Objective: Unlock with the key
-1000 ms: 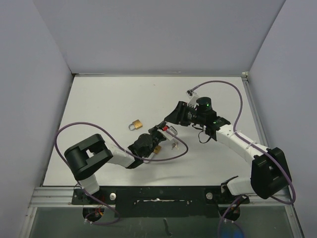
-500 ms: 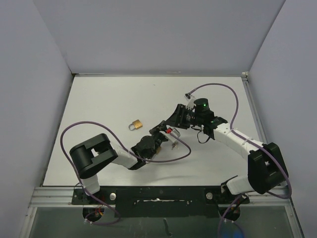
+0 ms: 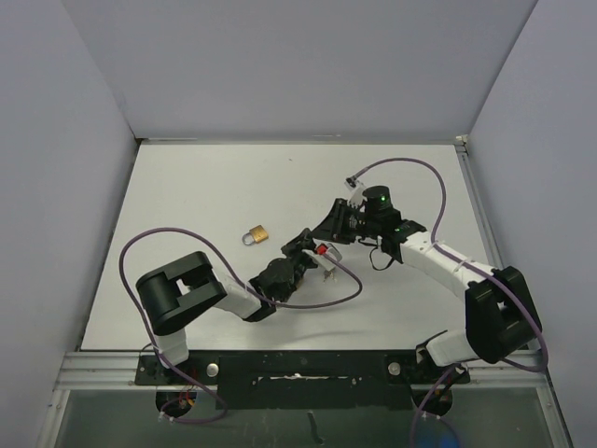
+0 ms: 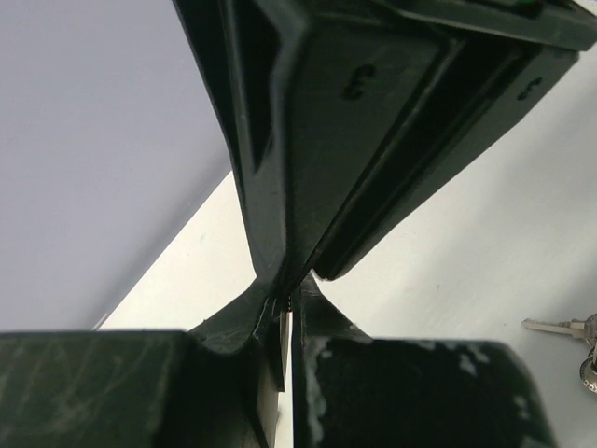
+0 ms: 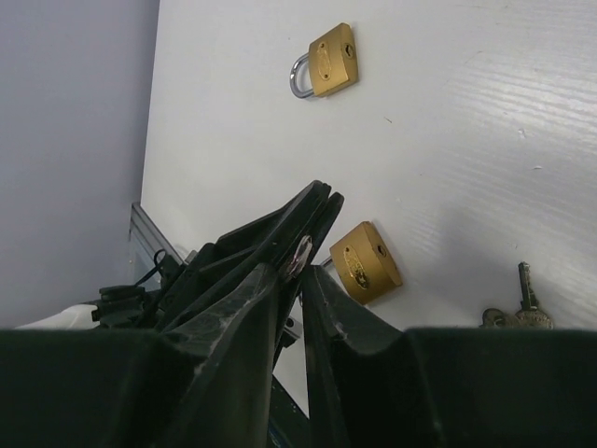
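This looks like a robot lab, a place for tests and not a home. A flat white table sits inside a box of plain grey walls that close it in at the left, the back and the right. Two white and black robot arms, the left arm and the right arm, are bolted to a metal rail at the bottom of the top view. Purple cables loop out from them. Near the middle of the table lies a small brass padlock, set out like a test thing.
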